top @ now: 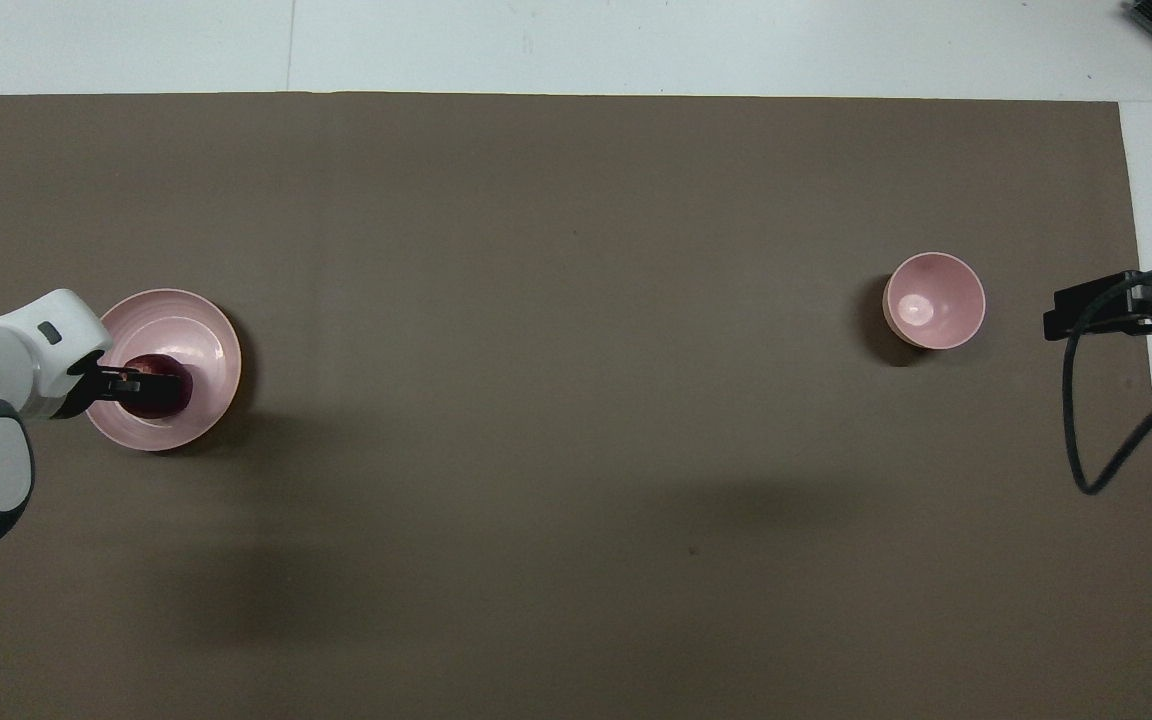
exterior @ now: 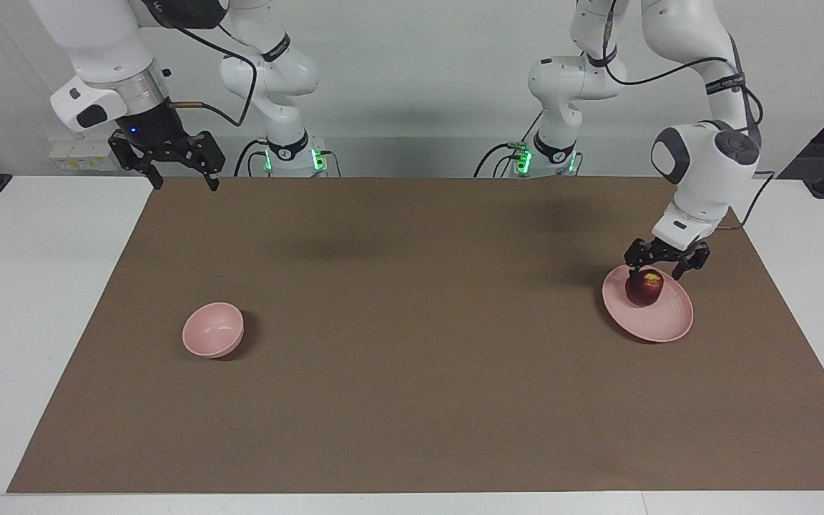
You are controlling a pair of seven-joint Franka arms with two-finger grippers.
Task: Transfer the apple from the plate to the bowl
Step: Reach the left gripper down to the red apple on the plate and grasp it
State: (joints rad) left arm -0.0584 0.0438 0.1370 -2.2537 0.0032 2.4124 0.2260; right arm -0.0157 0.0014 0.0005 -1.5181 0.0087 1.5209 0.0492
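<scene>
The apple sits on the plate, on the part of the plate nearer to the robots, and the plate lies near the desk edge at the left arm's end. The left gripper is directly over the apple, with its jaws open and pointing down. In the facing view one fingertip stands at each side of the apple's top, so the apple lies just under the jaws and between them, not to one side. I cannot tell if the fingertips already touch the skin; they look just above or just beside the top of the apple. The apple is round, so it has no long axis to follow, and the jaws can close from any side.

The bowl stands well apart, toward the right arm's end of the desk, about as far from the robots as the plate. The right gripper waits with open jaws, high up near the desk edge at its own end, about midway between front and back.

So the left arm is clearly the nearer one to the apple. I judge that the next move is a short descent and then closing on the apple. After that comes a long carry along the desk to the bowl, which is only a little wider than the apple.
</scene>
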